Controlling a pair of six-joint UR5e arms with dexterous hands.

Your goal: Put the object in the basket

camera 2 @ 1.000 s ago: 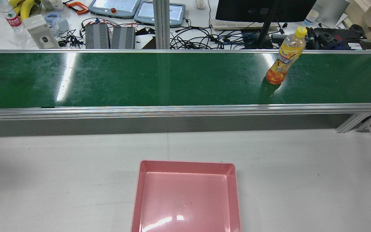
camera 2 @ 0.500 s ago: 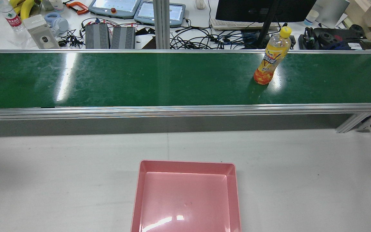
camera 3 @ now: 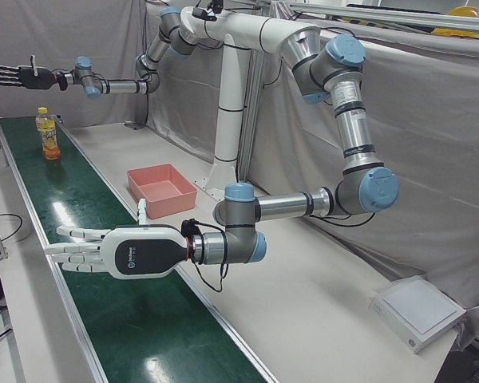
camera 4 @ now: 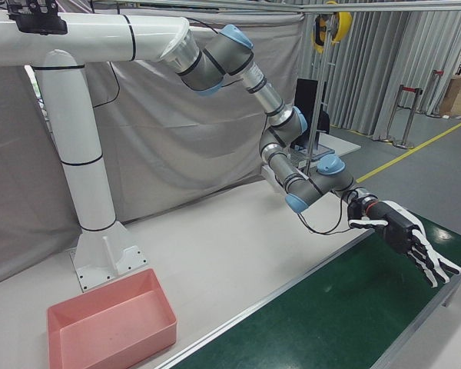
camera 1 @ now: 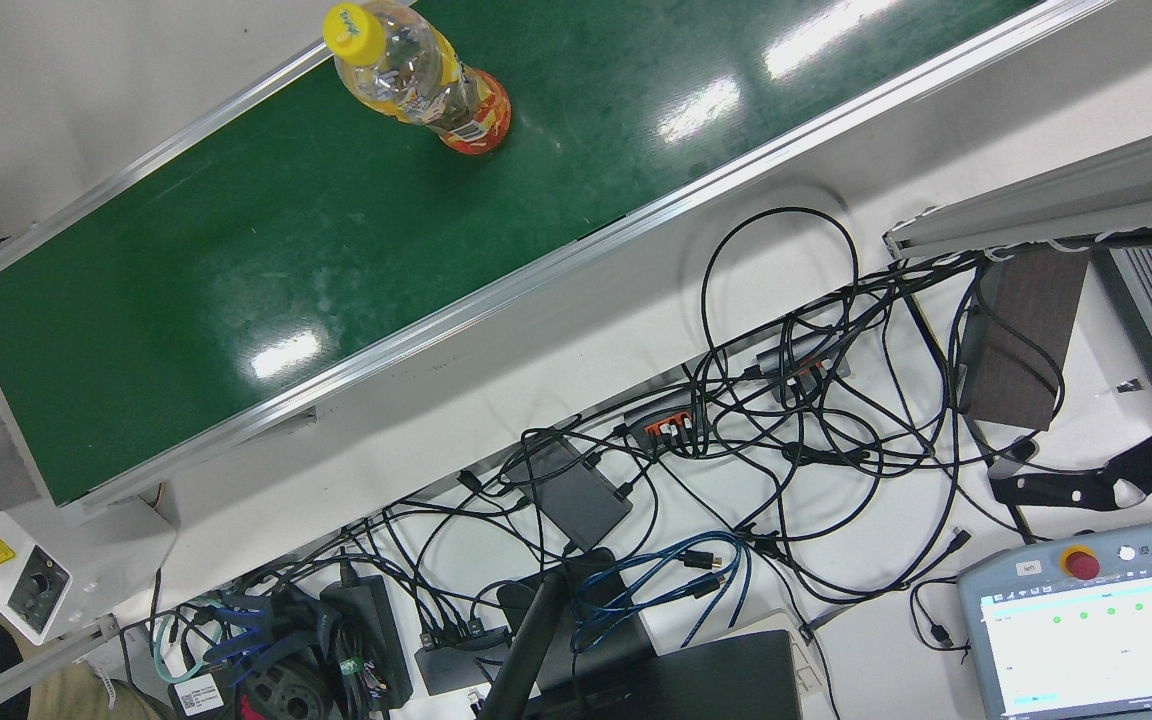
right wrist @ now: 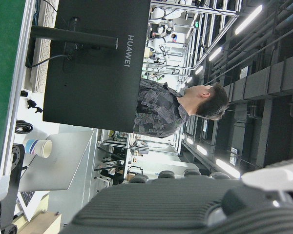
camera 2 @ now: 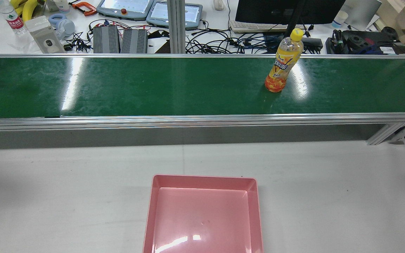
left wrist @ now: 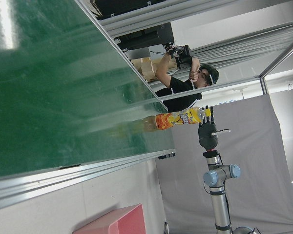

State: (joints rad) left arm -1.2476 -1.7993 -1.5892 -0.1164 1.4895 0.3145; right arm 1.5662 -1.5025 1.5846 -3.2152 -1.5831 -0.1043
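An orange drink bottle (camera 2: 281,66) with a yellow cap stands upright on the green conveyor belt (camera 2: 118,88), right of its middle. It also shows in the front view (camera 1: 426,85), the left-front view (camera 3: 49,136) and the left hand view (left wrist: 178,118). The pink basket (camera 2: 202,179) sits empty on the white table before the belt. My left hand (camera 3: 104,249) is open, flat over the near belt end, far from the bottle. My right hand (camera 3: 20,76) is open and raised above the belt just beyond the bottle; it also shows in the left-front view.
Behind the belt a desk holds a monitor (camera 2: 287,10), tangled cables (camera 1: 786,420), teach pendants (camera 2: 125,7) and power supplies. A person (left wrist: 185,83) stands past the belt's end. The aluminium belt rail (camera 2: 202,119) runs between the belt and the table.
The bottle has travelled left along the belt in the rear view, staying upright. The basket has not moved.
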